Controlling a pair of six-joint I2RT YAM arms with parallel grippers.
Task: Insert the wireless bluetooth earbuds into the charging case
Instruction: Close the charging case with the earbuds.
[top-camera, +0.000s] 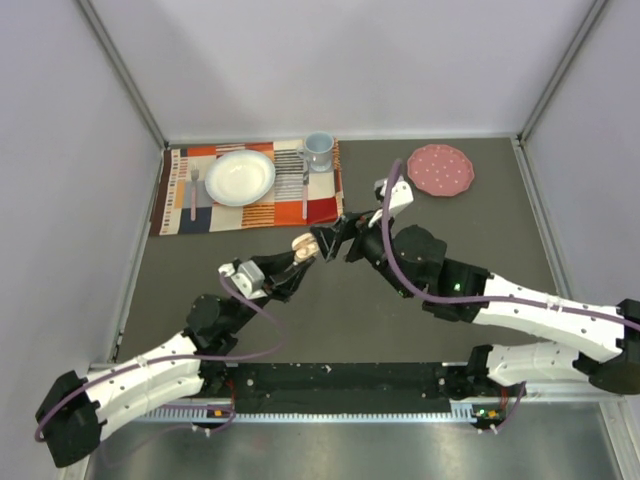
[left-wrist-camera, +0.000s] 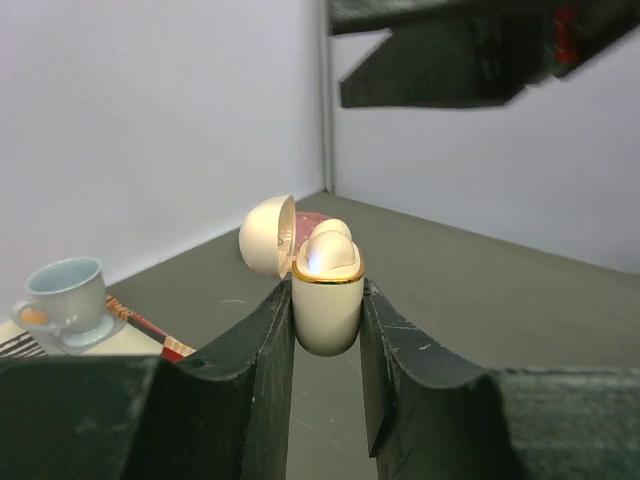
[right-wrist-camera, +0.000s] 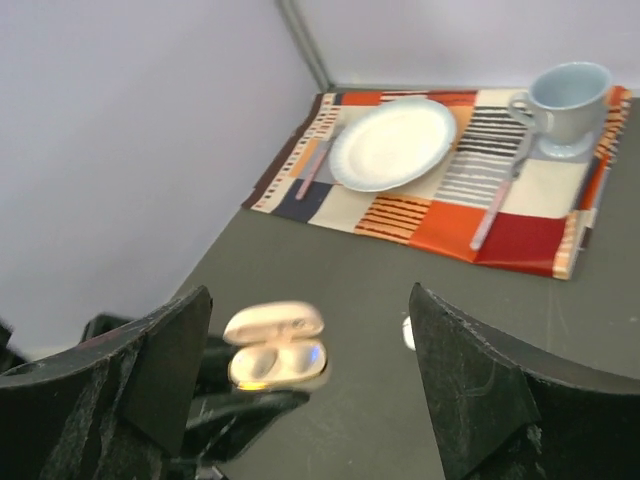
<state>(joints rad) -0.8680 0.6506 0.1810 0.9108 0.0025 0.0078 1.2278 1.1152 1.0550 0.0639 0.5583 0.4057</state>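
Right up close, pinching the case (left-wrist-camera: 327, 300) between the dark fingers (left-wrist-camera: 262, 360) of the left gripper (left-wrist-camera: 327, 288): closed onto its lower half, holding it upright and clear of the table (left-wrist-camera: 470, 270). Showing the lid (left-wrist-camera: 267, 235) flipped back to the left, gold rim facing up. Can make out pale rounded tops (left-wrist-camera: 331, 236) just above that rim; cannot say whether earbuds or part of the case.

Over to the right gripper (right-wrist-camera: 305, 300): spread wide, gripping nothing, hanging above the case and not touching it. Looking down between its fingers (right-wrist-camera: 470, 390) into the open wells, too blurred to read. Also catching a small white speck (right-wrist-camera: 407, 333) down on the table, just beside the right-hand finger's edge; earbud or not, cannot tell.

From above, meeting mid-table nearly tip to tip, close but apart. Beyond them, on the far side, a striped placemat (top-camera: 250, 190) carrying a plate (top-camera: 240, 177), a cup (top-camera: 318, 150) and cutlery (top-camera: 305, 195). Off to its right, well apart, a pink dish (top-camera: 441, 170).
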